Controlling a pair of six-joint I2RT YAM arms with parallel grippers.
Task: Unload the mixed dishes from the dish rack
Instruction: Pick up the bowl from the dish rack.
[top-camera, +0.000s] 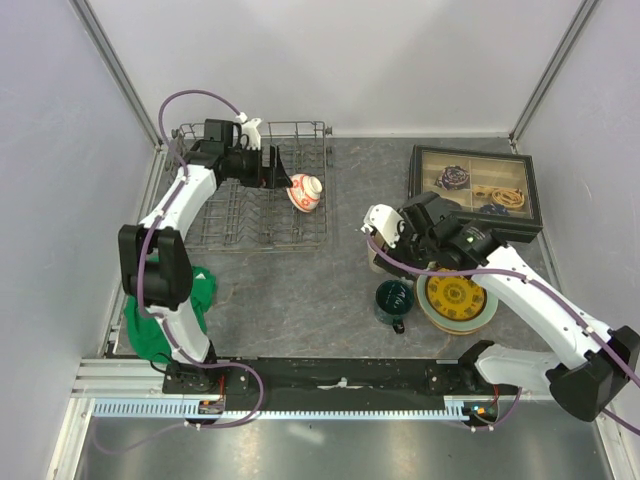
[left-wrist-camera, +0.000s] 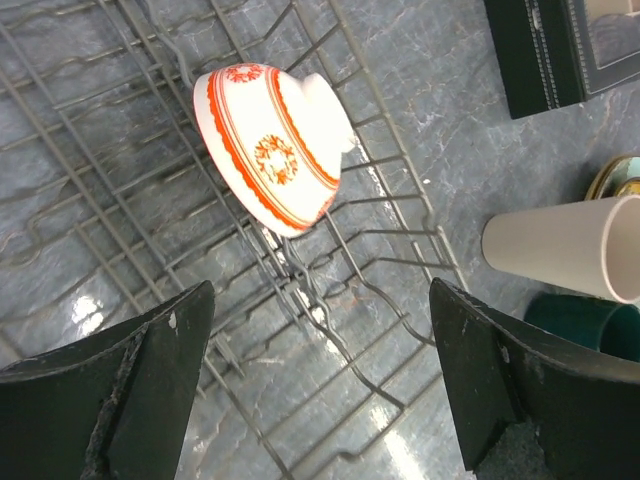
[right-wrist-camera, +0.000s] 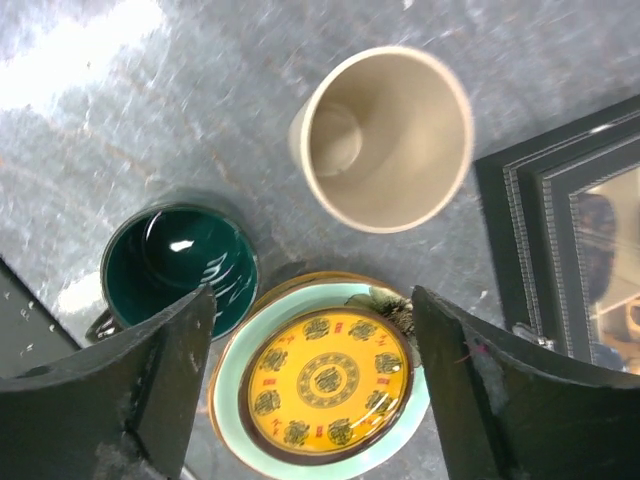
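Left gripper (left-wrist-camera: 320, 300) jaws spread, small red-and-white bowl (left-wrist-camera: 275, 150) ahead of them in dish rack (left-wrist-camera: 325, 325). Right gripper (right-wrist-camera: 312, 300) jaws spread, beige cup (right-wrist-camera: 385, 135) ahead, untouched.

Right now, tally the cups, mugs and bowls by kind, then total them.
Small red-and-white ceramic bowl: 1
Beige handleless cup: 1
Dark green glazed mug: 1
Total: 3

Overhead; close wrists, beige cup (right-wrist-camera: 385, 140) shared
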